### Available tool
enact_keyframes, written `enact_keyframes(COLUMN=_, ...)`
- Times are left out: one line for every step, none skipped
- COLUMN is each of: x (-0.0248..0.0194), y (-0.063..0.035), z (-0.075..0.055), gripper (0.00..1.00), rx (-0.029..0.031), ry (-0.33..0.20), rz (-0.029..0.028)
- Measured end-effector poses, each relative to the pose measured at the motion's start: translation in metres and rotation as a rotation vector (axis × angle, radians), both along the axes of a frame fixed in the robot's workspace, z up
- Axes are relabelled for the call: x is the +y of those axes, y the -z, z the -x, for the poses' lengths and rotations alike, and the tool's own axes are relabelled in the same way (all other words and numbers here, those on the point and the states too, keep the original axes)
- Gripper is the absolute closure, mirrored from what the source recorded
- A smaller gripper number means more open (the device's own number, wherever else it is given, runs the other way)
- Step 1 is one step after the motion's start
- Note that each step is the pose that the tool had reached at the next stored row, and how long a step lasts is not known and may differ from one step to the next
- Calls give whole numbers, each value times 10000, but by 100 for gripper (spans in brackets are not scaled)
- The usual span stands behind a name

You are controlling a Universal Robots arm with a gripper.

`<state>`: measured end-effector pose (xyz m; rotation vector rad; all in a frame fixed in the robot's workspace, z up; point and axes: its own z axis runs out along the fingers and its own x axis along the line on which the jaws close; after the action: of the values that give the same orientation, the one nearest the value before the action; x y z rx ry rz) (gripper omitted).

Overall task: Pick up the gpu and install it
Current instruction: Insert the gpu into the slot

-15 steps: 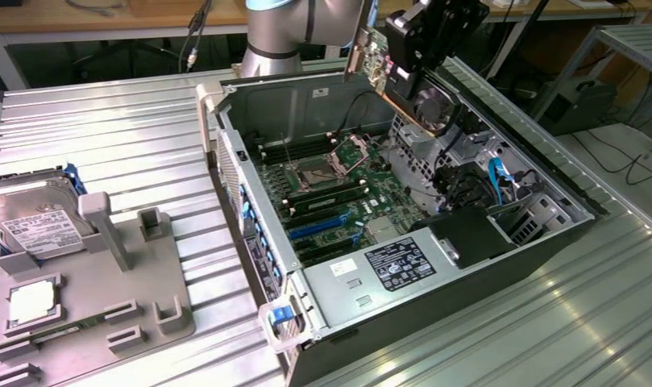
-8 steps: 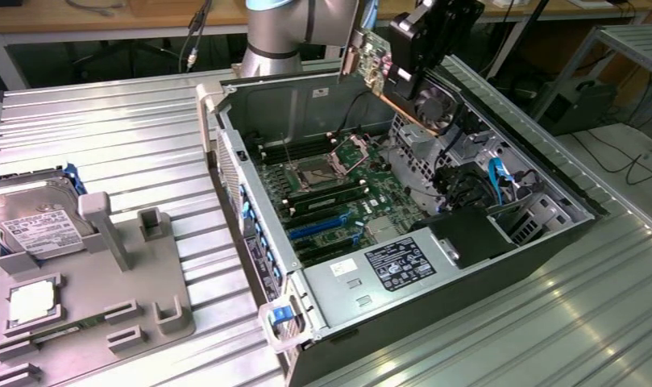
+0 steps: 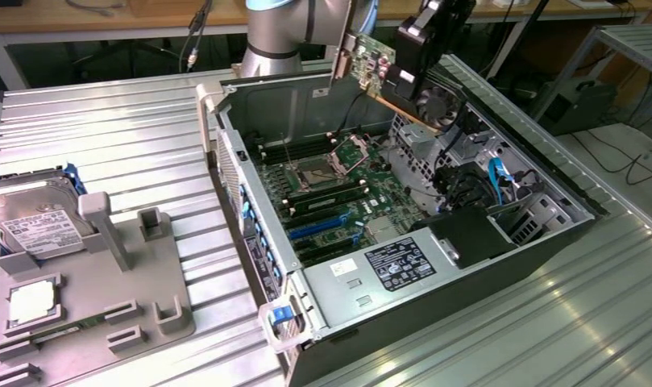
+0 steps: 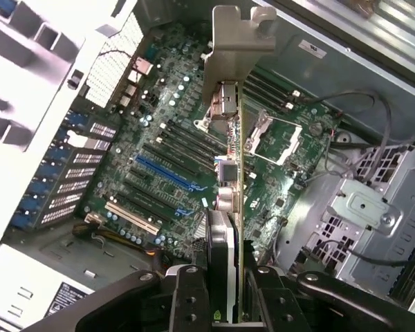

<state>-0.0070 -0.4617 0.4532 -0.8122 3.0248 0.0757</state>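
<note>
In the exterior view, the arm's black pincer (image 3: pixel 425 76) is closed on the gpu (image 3: pixel 379 72), holding it in the air above the far end of an open computer case (image 3: pixel 263 105). The card hangs tilted, clear of everything below. Its silver bracket (image 3: pixel 350 56) faces the exterior view's left and its round fan (image 3: pixel 438 103) sits just under the pincer. The case lies on its side on a ribbed metal worktop (image 3: pixel 110 137), showing the green motherboard (image 3: pixel 337 189) and a labelled power supply (image 3: pixel 390 266) at the near end. Well apart, toward the exterior view's left, a grey fixture (image 3: pixel 143 274) carries a hard drive (image 3: pixel 30 222) and a small square chip (image 3: pixel 30 302). In the wrist view, the gpu runs edge-on away from the camera, clamped between the two black fingers (image 4: pixel 187 297), with its bracket at the far end. Beneath it lies the motherboard, where a long blue slot (image 4: pixel 162 173) and the CPU socket (image 4: pixel 273 138) with its frame flipped up lie on opposite sides of the card's edge. The card touches no slot.
</note>
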Motion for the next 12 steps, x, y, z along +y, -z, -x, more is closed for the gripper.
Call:
enact_keyframes(x=0, y=0, z=0, gripper=72, rx=0, ry=-134, rz=0)
enact_keyframes(x=0, y=0, z=0, gripper=72, rx=0, ry=-453, rz=0)
enact_keyframes(x=0, y=0, z=0, gripper=72, rx=0, ry=-569, rz=0)
enact_keyframes(x=0, y=0, z=0, gripper=72, rx=0, ry=-705, rz=0)
enact_keyframes(x=0, y=0, z=0, gripper=72, rx=0, ry=-844, rz=-1)
enact_keyframes(x=0, y=0, z=0, gripper=72, rx=0, ry=-978, rz=0)
enact_keyframes(x=0, y=0, z=0, gripper=72, rx=0, ry=-1133, rz=0)
enact_keyframes(x=0, y=0, z=0, gripper=72, rx=0, ry=-1286, rz=0)
enact_keyframes(x=0, y=0, z=0, gripper=72, rx=0, ry=-1426, rz=0)
enact_keyframes(x=0, y=1, z=0, gripper=72, rx=0, ry=-1567, rz=0)
enact_keyframes(x=0, y=1, z=0, gripper=72, rx=0, ry=-1722, rz=0)
enact_keyframes(x=0, y=1, z=0, gripper=72, rx=0, ry=-1861, rz=0)
